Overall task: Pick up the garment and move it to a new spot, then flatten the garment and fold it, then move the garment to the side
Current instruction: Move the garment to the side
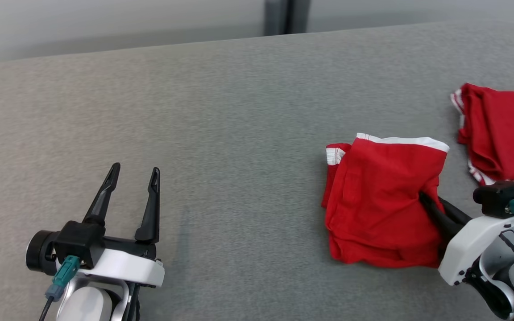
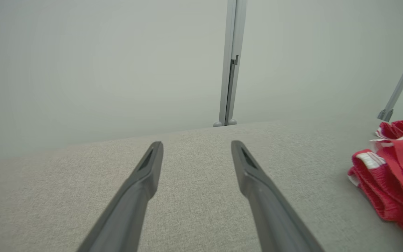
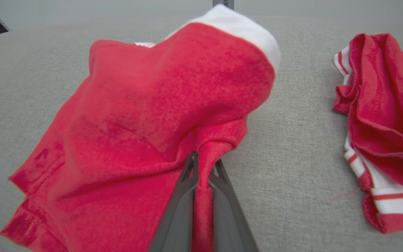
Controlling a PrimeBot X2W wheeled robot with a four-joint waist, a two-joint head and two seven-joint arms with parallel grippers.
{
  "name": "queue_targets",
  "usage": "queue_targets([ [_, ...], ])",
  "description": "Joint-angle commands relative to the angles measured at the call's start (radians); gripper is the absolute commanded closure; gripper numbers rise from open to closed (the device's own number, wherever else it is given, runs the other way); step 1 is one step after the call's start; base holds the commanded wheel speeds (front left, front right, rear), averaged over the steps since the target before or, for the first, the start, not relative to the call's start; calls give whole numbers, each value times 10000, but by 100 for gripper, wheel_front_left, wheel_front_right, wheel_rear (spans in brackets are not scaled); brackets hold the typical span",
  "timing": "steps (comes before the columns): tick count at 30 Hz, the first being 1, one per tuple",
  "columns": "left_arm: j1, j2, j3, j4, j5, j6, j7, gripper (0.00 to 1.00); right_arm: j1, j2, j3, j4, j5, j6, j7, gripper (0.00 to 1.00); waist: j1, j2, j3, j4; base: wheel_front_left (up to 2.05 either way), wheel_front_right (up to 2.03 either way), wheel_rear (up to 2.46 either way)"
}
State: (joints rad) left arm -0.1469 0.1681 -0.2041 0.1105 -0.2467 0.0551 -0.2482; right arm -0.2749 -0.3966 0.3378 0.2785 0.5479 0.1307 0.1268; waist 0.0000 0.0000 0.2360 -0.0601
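Pressed together, the right pincer [image 3: 203, 164] pinches a bunched fold at the edge of the red cotton garment with a white waistband [image 3: 152, 115]. Its dark fingers [image 3: 180, 206] close on the cloth at the lower middle of the right wrist view. In the head view this garment lies crumpled at centre right on the grey cloth-covered worktop [image 1: 239, 111], with its waistband toward the top of the frame. Near it, at the right edge, sits a second crumpled red garment with white-and-red striped trim [image 1: 502, 133], apart from the first. At the lower left the left pincer [image 1: 135, 171] stands spread wide over the worktop, well apart from both garments.
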Motion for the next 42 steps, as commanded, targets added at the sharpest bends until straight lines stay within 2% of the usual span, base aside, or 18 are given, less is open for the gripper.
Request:
queue_targets([
  [1,31,86,27,-74,63,49,22,0,62,-88,-46,-94,-47,2,32,100,0,0,43,-550,0,0,0],
  [9,-259,451,-119,-763,269,10,514,0,-612,-578,-88,-162,18,2,-226,100,0,0,644,-1569,0,0,0],
  [14,-577,721,-226,-1183,442,-84,860,0,-1955,-1143,366,103,-10,1,-657,100,0,0,1212,-1830,0,0,0],
  [19,-1040,861,-481,-1497,603,-278,1119,0,-3352,-2012,697,781,197,1,-1071,100,0,0,1841,-1676,0,0,0],
  [20,-1133,876,-519,-1548,629,-287,1142,0,-3578,-2177,693,923,290,1,-1126,100,0,0,1957,-1621,0,0,0],
  [21,-1354,880,-617,-1641,685,-347,1188,0,-3942,-2610,576,1259,415,1,-1243,100,0,0,2199,-1479,0,0,0],
  [23,-1525,895,-660,-1715,719,-376,1185,0,-4220,-2924,468,1597,548,1,-1235,100,0,0,2407,-1370,0,0,0],
  [27,-1797,904,-730,-1800,753,-403,1150,0,-4733,-3251,488,2178,816,1,-1316,100,0,0,2767,-1196,0,0,0],
  [33,-2011,948,-796,-1841,805,-420,1160,0,-5233,-3097,726,3189,1043,1,-1457,100,0,0,3089,-1044,0,0,0],
  [35,-2047,940,-828,-1839,813,-410,1160,0,-5370,-2970,744,3691,1142,1,-1491,0,0,0,3191,-986,0,0,0],
  [42,-1935,1008,-793,-1729,727,-290,1115,0,-5420,-2461,564,4975,1533,1,-2177,0,0,0,3125,-1030,0,0,0],
])
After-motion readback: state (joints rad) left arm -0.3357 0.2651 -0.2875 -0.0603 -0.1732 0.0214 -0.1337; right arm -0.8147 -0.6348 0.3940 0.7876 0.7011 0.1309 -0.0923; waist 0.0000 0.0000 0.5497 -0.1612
